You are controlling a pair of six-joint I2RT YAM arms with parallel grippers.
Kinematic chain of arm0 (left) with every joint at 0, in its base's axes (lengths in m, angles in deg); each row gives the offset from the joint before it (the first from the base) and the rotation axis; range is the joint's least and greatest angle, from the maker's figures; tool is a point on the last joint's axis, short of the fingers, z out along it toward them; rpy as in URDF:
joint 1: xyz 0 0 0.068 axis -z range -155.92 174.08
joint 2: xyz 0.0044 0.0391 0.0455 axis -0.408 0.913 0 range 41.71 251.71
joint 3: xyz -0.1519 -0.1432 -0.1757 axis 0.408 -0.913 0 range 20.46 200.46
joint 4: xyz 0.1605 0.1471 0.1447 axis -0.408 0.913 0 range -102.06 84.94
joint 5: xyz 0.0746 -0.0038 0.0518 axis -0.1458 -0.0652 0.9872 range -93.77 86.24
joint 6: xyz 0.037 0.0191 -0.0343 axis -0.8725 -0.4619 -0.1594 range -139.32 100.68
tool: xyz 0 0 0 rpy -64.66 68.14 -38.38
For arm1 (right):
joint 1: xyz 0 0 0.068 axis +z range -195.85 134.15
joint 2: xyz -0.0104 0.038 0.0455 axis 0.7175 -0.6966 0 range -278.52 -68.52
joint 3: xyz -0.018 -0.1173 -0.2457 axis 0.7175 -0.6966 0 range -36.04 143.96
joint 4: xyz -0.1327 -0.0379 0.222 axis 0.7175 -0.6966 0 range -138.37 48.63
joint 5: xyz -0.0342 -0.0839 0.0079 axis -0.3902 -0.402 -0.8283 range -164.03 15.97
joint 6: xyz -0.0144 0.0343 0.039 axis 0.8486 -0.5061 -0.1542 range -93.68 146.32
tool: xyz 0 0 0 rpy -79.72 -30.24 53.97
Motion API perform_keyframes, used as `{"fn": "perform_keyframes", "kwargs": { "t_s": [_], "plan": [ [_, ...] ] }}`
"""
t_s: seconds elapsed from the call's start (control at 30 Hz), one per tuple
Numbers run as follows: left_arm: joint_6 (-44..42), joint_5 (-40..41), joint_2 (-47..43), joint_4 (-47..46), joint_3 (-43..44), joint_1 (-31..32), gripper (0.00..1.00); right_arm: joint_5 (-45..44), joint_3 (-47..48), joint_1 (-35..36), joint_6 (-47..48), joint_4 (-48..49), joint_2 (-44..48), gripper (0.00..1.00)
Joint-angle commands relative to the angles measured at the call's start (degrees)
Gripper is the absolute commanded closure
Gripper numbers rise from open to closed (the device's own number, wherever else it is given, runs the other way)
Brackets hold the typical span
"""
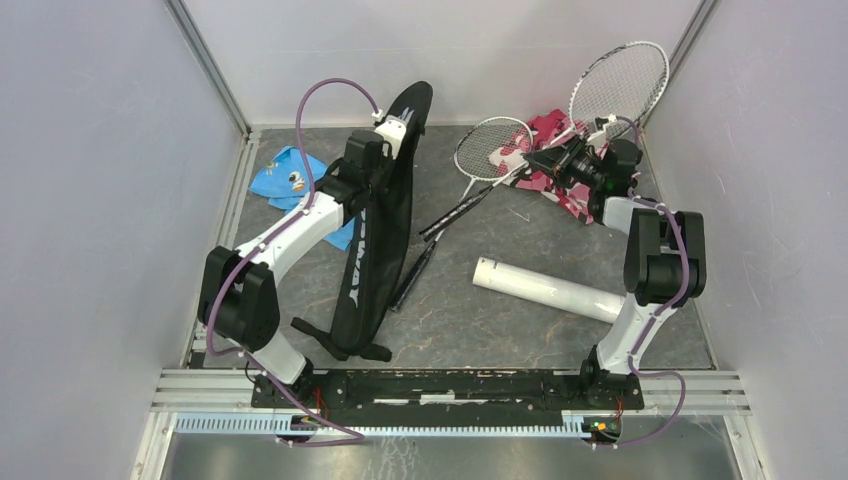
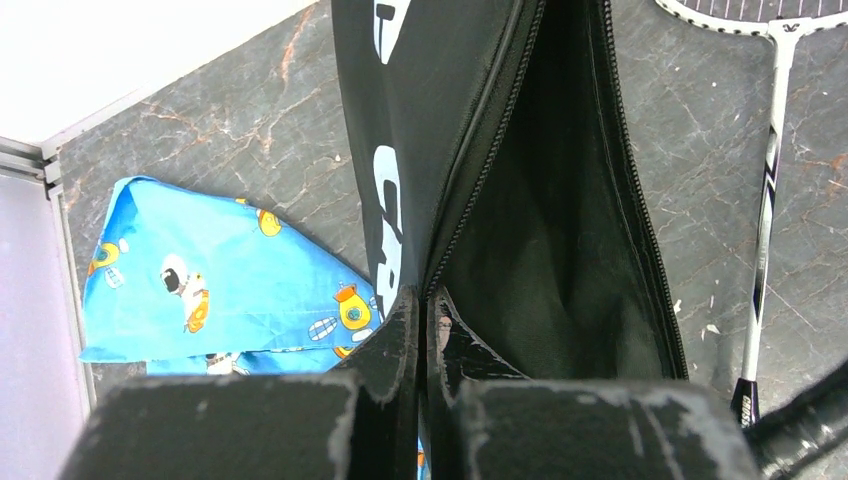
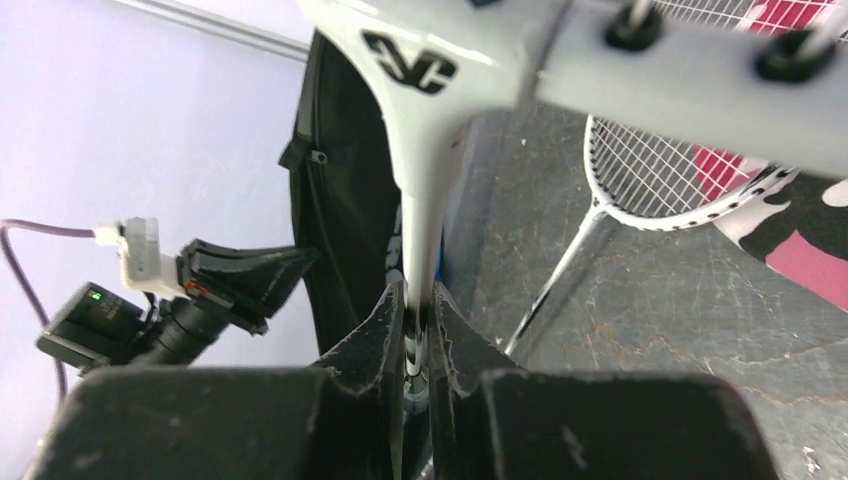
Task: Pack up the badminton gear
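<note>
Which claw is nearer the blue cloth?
Left. The left claw pinches the bag edge just beside the blue cloth; the right claw grips a racket across the table, by the pink cloth.

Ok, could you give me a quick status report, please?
Left claw shut on bag edge, mouth open. Right claw pinching racket shaft. Other racket on table beside bag.

The long black fabric racket bag (image 1: 390, 230) with white lettering stands tilted on the desk (image 1: 480, 330). Its zip is open, and the fingers (image 2: 395, 340) of the left gripper (image 2: 422, 300) pinch one mouth edge. A thin silver racket (image 1: 620, 85) is tipped up, its shaft between the fingers (image 3: 375, 335) of the right gripper (image 3: 415, 300). The second silver racket (image 1: 493, 148) lies flat, black handle beside the bag. The long white tube (image 1: 545, 289) lies on its side.
</note>
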Motion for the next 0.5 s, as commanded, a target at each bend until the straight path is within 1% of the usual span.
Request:
{"fn": "perform_keyframes", "kwargs": {
  "t_s": [0.0, 0.2, 0.27, 0.4, 0.47],
  "plan": [
    [-1.6, 3.1, -1.6, -4.2, 4.0, -0.4, 0.98, 5.0, 5.0, -0.1, 11.2, -12.6, 4.2, 1.0],
    [2.8, 6.1, 0.6, -3.0, 7.2, -1.5, 0.98, 8.3, 9.9, 1.6, 25.8, -31.2, 6.3, 1.0],
    [5.6, 5.8, 1.3, -1.7, 8.6, -2.6, 0.98, 9.3, 11.7, 2.9, 30.7, -37.2, 6.8, 1.0],
    [11.6, 3.6, 2.5, 0.9, 11.1, -4.9, 0.98, 11.0, 14.8, 5.8, 37.4, -46.4, 6.5, 1.0],
    [14.3, 3.4, 3.2, 2.1, 12.0, -5.8, 0.98, 11.1, 16.8, 9.2, 41.7, -51.3, 6.1, 1.0]
  ]
}}
